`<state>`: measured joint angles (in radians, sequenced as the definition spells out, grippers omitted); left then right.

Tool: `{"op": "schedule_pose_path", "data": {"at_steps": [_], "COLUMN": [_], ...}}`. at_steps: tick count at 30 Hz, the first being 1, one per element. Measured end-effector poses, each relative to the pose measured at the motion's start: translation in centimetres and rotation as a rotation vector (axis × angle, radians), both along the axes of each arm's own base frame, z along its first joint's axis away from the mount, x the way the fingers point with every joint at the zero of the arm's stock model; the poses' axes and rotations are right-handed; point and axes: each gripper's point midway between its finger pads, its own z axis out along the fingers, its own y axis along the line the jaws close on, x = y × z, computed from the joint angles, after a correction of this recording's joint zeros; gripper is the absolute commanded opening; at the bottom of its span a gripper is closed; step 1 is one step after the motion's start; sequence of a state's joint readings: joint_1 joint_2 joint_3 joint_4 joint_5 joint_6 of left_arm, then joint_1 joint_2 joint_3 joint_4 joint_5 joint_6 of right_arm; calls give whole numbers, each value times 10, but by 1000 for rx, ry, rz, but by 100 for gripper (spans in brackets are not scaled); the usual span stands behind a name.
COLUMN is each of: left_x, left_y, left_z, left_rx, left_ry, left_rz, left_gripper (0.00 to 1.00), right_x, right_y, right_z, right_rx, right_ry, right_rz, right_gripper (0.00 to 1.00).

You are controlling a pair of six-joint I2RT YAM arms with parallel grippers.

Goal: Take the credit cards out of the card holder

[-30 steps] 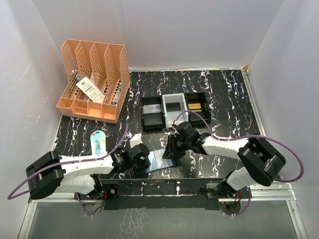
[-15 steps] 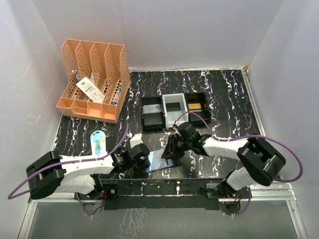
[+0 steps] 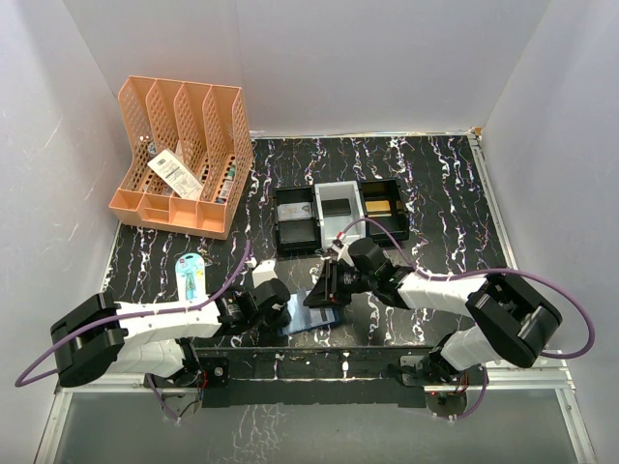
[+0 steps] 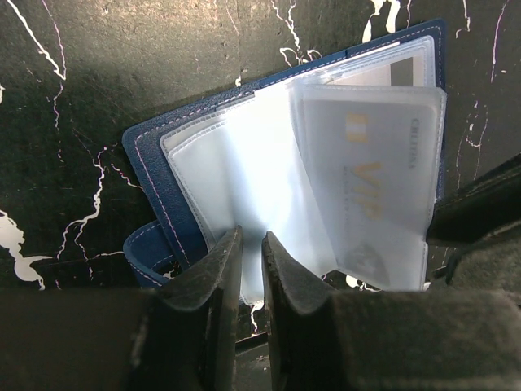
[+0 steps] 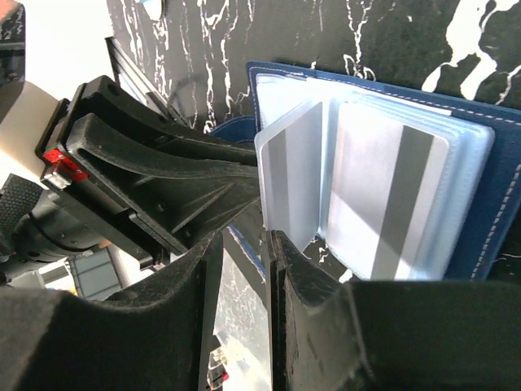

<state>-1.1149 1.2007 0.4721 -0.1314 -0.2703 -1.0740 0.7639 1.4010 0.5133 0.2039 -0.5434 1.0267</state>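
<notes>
The navy-blue card holder (image 3: 308, 311) lies open on the black marbled table between my two grippers; it also shows in the left wrist view (image 4: 155, 155) and the right wrist view (image 5: 496, 204). Its clear sleeves fan up. My left gripper (image 4: 251, 242) is shut on a clear sleeve at the holder's near edge. A pale credit card marked VIP (image 4: 366, 175) sits in a sleeve beside it. My right gripper (image 5: 244, 244) has a gap between its jaws, and a grey striped card (image 5: 289, 175) stands between them against the right finger. Another striped card (image 5: 391, 195) lies in a sleeve.
Three small trays stand behind the holder: black (image 3: 295, 220), grey (image 3: 337, 205) and black (image 3: 383, 205). An orange file rack (image 3: 184, 155) is at the back left. A pale blue oval case (image 3: 191, 274) lies at the left. The table's front edge is close in front of both grippers.
My right gripper has risen a little, and the sleeve it works on has lifted. The left arm has stayed put.
</notes>
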Motion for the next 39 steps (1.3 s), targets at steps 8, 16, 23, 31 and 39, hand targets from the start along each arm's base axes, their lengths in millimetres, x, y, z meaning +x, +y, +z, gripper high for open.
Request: {"op": "schedule_pose_path", "data": {"at_steps": [8, 16, 23, 31, 39], "left_x": [-1, -4, -6, -3, -4], "left_y": [2, 10, 14, 19, 36], "left_z": [1, 2, 11, 21, 39], "left_rx": [3, 23, 8, -11, -45], "left_ry": [0, 8, -2, -26, -52], "left_rz": [0, 1, 4, 29, 98], "left_gripper": [15, 17, 21, 24, 27], "right_x": [-4, -6, -8, -9, -15], "right_y": [5, 10, 20, 30, 39], "right_z": [3, -3, 0, 4, -7], "right_rx": [33, 35, 42, 38, 7], "right_ry": [24, 53, 53, 37, 62], "right_rz": [22, 47, 78, 97, 123], "right_gripper": [27, 29, 30, 32, 33]}}
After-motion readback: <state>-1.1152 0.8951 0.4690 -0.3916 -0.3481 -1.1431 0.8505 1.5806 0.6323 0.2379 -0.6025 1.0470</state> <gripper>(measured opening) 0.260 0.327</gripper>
